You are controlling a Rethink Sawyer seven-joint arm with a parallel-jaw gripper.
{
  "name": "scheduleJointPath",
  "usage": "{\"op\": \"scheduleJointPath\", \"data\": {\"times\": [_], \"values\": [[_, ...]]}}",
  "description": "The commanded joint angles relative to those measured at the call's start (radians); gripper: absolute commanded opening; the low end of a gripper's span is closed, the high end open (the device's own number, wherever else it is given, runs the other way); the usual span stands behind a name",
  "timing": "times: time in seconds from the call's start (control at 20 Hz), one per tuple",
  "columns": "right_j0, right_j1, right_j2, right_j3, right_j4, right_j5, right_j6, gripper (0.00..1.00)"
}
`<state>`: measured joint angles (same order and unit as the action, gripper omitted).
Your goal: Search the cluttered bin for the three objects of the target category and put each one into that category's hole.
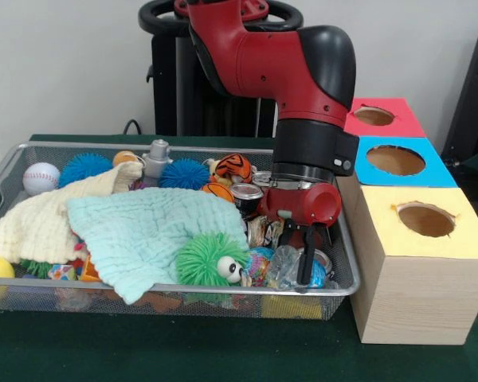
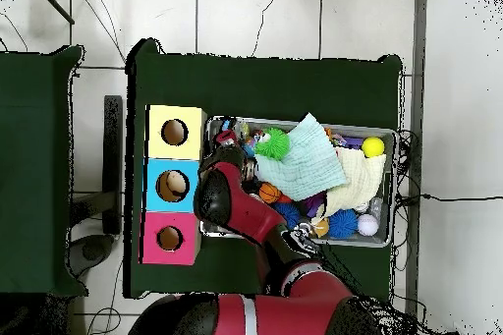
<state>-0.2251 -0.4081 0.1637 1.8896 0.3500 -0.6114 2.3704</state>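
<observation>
The bin (image 1: 346, 288) is a wide silver mesh basket full of toys and cloths; it also shows in the overhead view (image 2: 391, 186). My gripper (image 1: 300, 259) reaches down into its left end, right at a crushed clear plastic bottle (image 1: 280, 267). The gripper is open and does not hold the bottle. A silver-topped can (image 1: 245, 194) lies just right of my wrist. A second silver can top (image 1: 323, 259) shows just left of the gripper. In the overhead view my arm (image 2: 224, 196) covers the gripper and that end of the bin.
A wooden box beside the bin has a yellow hole (image 1: 426, 220), a blue hole (image 1: 396, 160) and a red hole (image 1: 374, 116). A green cloth (image 1: 147, 231), a cream cloth (image 1: 44, 219), spiky balls (image 1: 207, 259) and a baseball (image 1: 41, 177) fill the bin.
</observation>
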Motion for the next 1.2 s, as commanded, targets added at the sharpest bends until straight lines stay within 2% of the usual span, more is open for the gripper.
{"op": "scheduleJointPath", "data": {"times": [0.05,0.3,0.5,0.75,1.2], "values": [[0.081,0.082,0.134,-0.064,0.008,0.065,0.192,0.0],[0.1,0.05,0.102,-0.052,0.026,0.101,0.165,0.0],[0.125,-0.027,0.058,-0.005,0.06,0.17,0.126,0.0],[0.134,-0.112,0.025,0.045,0.063,0.244,0.109,0.0],[0.157,-0.138,-0.008,0.053,0.038,0.259,0.134,0.0]]}}
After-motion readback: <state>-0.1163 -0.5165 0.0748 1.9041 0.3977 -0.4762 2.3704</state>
